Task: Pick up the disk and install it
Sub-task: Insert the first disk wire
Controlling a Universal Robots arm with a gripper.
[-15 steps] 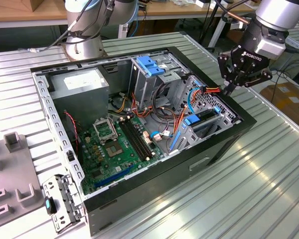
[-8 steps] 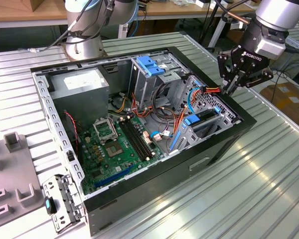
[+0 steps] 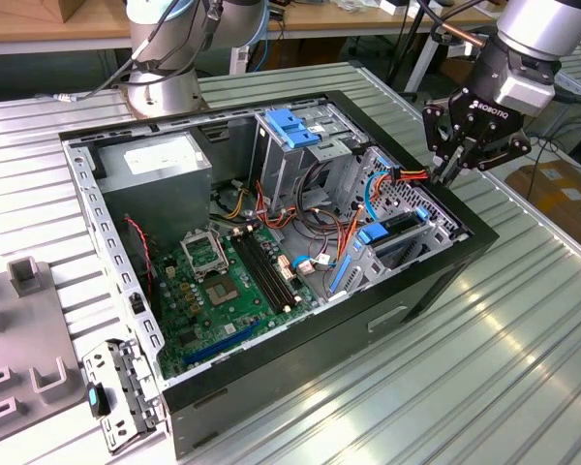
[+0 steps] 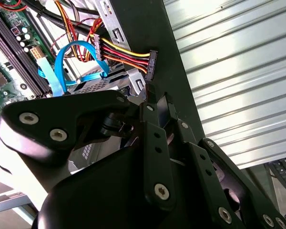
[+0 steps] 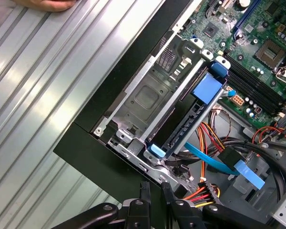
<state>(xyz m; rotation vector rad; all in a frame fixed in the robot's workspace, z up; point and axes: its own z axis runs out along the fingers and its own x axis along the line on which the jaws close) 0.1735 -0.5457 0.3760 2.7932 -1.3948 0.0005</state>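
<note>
The disk (image 5: 183,126) is being shown edge-on as a narrow dark slab. It is being framed by blue plastic pieces at both ends, with a square blue tab beside it. It is being held on its edge inside a bare metal drive cage (image 5: 148,100), within an open computer case (image 3: 436,266) on a ribbed metal table (image 3: 523,349).

In the exterior view the disk (image 3: 402,226) is being seen at about 3 o'clock of the case. Its long axis is being run from roughly 8 o'clock to 2 o'clock, along the case wall.

The gripper (image 3: 448,179) is being held just above the adjoining end wall, at about 2 o'clock, and is touching nothing. In both wrist views its fingers are being kept pressed almost together, with nothing pinched (image 5: 155,191) (image 4: 156,98).

A black connector (image 4: 151,64) on red, yellow and black wires is being left loose just beside the fingertips. A looping blue cable (image 4: 66,59) is lying nearby.

A green motherboard (image 3: 223,281) is being shown at 7 o'clock inside the case. A grey power-supply box (image 3: 155,160) is at 10 o'clock, and an upright cage with a blue top (image 3: 292,131) is at 12 o'clock.
</note>
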